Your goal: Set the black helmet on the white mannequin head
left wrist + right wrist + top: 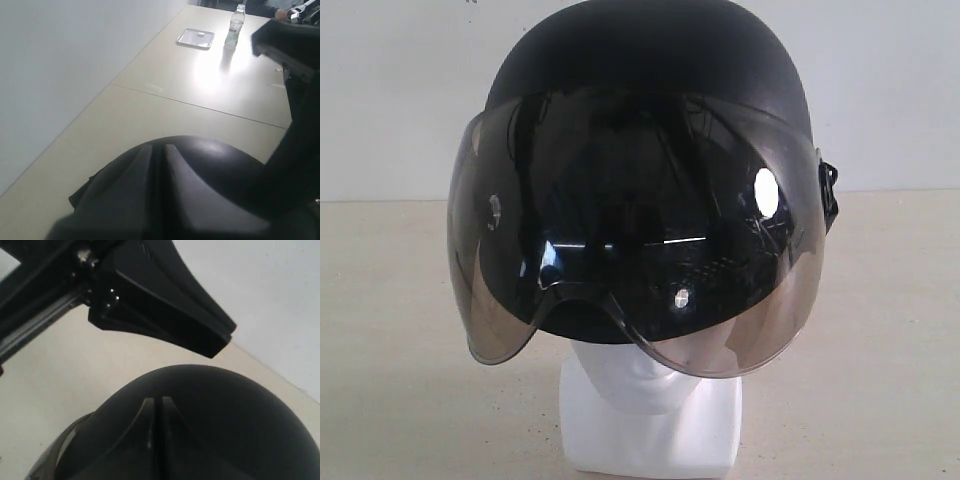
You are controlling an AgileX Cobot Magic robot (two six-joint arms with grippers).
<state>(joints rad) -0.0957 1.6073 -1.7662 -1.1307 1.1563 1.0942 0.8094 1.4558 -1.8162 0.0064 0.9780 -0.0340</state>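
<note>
Seen head-on: the exterior camera faced the black helmet and white mannequin head from close range, at about visor level, with the table and wall behind. Both wrist cameras sat just above the helmet's crown, looking down across it. The left one looked along the table beside the wall towards a distant tray and bottle; the right one looked towards the wall at the table's edge. All three views shared the helmet's dome.

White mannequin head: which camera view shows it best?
Exterior view: the white mannequin head shows chin and neck base beneath the black helmet. Neither wrist view shows it; the helmet covers it.
</note>
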